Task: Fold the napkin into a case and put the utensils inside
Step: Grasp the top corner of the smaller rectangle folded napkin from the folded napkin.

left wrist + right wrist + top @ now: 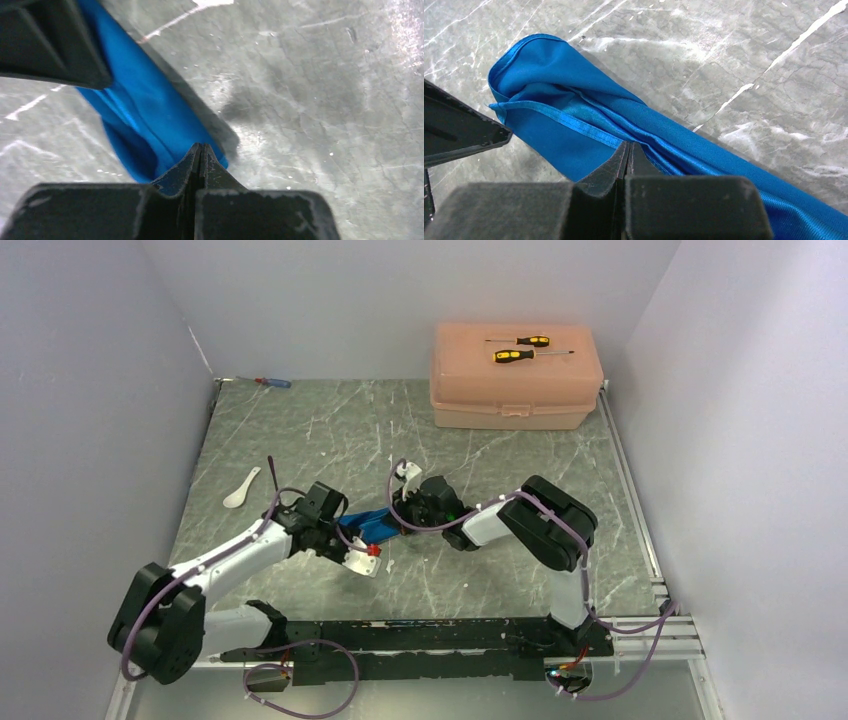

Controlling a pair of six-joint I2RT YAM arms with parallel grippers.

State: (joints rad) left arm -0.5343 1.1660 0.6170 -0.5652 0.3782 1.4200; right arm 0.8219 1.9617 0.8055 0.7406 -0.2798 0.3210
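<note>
Left fingers (125, 210), seen from the left wrist, are pressed together with no gap along their seam, and their tips close on the lower edge of the napkin (145, 115); the pinch itself is covered by the fingers. Right fingers (694, 205) are likewise shut flat against each other, tips on a hemmed fold of the same blue cloth, the grip point again hidden. In each wrist view a dark wedge (45, 45) enters from the left and is cut off by the frame, overlapping the cloth's far end. From above, the napkin is a narrow bunched band spanning between the two arms' fingers at the middle of the bench (500, 540), most of it covered by the wrists; whether it touches the surface cannot be told. A white spoon (240, 490) lies on the bench well to the left, apart from the cloth. A thin dark stroke (272, 472) just beside it is too fine to tell from the arm's purple cable. At the back right stands a peach box (515, 400) with two yellow-and-black screwdrivers (520, 341) on its lid; a small screwdriver (272, 383) lies at the back left.
</note>
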